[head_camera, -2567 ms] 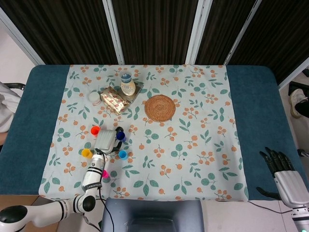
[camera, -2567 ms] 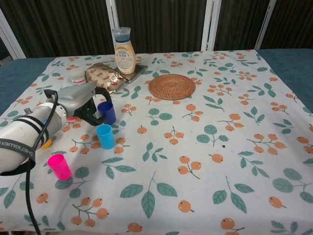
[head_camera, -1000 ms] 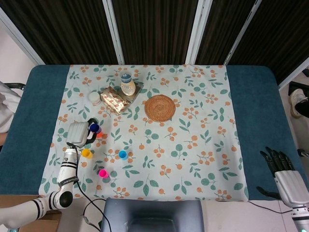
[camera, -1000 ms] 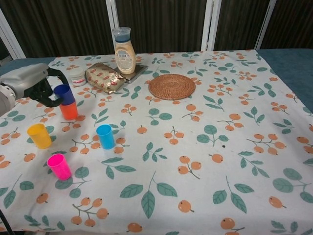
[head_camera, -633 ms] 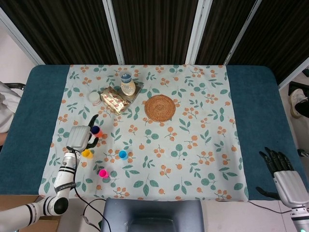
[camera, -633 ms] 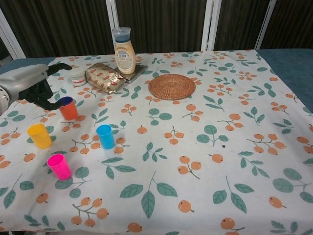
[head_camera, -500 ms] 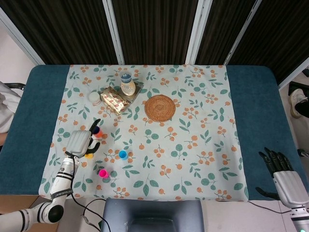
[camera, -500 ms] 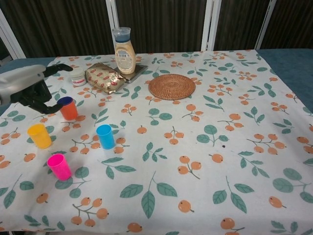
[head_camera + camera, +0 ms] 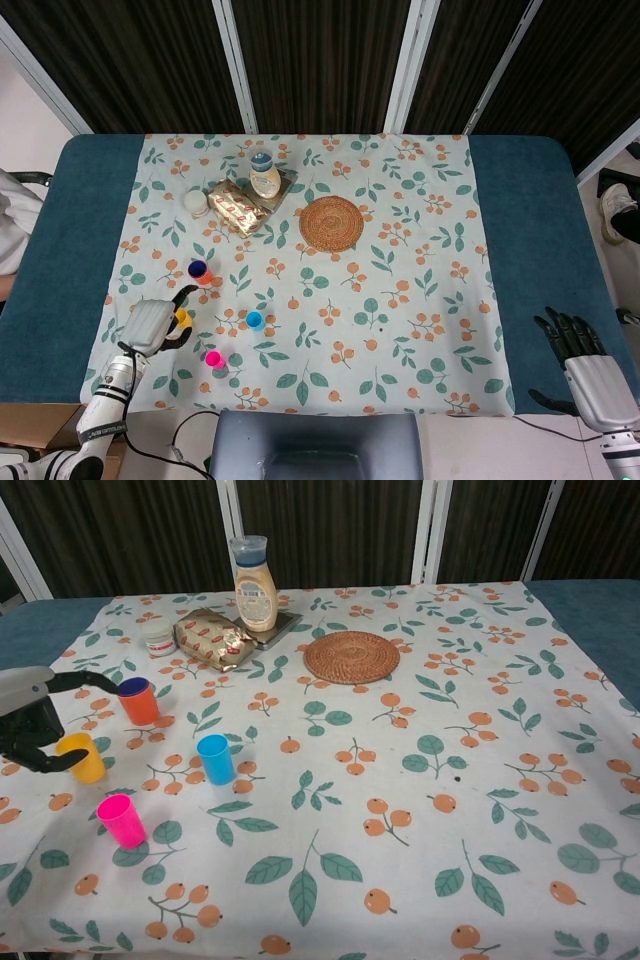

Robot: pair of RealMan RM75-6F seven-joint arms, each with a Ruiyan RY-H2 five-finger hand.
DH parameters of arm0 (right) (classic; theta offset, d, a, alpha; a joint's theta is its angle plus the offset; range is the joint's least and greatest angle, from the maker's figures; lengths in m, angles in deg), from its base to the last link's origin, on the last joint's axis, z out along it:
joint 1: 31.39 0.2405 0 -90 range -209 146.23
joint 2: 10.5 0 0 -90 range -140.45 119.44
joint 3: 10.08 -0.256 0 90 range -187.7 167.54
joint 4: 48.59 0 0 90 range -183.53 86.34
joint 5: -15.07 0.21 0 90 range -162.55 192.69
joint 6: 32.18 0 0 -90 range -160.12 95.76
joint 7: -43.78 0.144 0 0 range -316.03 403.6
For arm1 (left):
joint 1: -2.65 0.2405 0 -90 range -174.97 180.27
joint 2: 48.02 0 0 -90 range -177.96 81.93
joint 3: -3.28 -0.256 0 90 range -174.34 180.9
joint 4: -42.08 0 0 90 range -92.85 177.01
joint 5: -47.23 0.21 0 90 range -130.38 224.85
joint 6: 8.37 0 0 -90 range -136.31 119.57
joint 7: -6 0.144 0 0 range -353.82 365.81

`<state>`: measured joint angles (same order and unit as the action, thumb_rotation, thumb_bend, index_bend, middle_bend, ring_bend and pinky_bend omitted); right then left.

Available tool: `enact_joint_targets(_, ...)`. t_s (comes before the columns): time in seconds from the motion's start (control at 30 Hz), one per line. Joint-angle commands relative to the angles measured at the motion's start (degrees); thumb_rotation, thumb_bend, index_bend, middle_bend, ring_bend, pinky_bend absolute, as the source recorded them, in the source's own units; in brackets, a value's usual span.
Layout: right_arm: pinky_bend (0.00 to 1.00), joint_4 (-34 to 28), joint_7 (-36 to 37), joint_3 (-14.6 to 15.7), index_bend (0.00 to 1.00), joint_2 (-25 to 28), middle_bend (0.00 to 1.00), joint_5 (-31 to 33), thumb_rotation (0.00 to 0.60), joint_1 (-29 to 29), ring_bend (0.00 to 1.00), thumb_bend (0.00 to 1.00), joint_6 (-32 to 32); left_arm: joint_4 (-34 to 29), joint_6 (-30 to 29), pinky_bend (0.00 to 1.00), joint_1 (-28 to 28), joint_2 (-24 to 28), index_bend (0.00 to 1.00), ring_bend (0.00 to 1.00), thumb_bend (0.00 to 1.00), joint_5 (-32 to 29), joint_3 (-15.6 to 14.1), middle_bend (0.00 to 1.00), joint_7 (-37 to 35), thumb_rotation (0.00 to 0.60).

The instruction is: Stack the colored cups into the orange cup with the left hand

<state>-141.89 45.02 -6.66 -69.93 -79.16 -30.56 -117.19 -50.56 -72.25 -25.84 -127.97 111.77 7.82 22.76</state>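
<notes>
left hand [image 9: 30, 730] fingers spread, holding nothing, now drawn back beside the yellow cup [image 9: 84, 758]; dark blue cup [image 9: 133, 687] sits released inside the orange cup [image 9: 141, 707]; yellow likely next; right hand [image 9: 590, 375] idle, open.
</notes>
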Motion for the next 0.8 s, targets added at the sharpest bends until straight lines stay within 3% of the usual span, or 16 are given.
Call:
enact_joint_targets(0.03,0.00,0.03,0.03,-0.02,0.00,-0.01,0.00,0.03,0.600,0.01,0.00,0.19,0.01,3.15,0.51,1.00,0.46,-1.68,0.26,1.00,0.36,-0.47,-0.69,1.00,0.10,0.600)
enact_joint_targets(0.43,0.00,0.02,-0.29,-0.09,0.00,-0.14,0.00,0.20,0.600,0.01,0.00,0.18,0.07,8.43,1.05,1.00,1.01,-4.05,0.36,1.00,0.36,0.02,-0.33,1.00,-1.36,0.600)
enact_joint_targets(0.8,0.00,-0.03,-0.33,-0.07,0.00,-0.16,0.00,0.16,0.600,-0.03,0.00,0.19,0.00,10.38,-0.14,1.00,1.15,-4.73,0.56,1.00,0.37,0.58,1.43,1.00,-1.81,0.600)
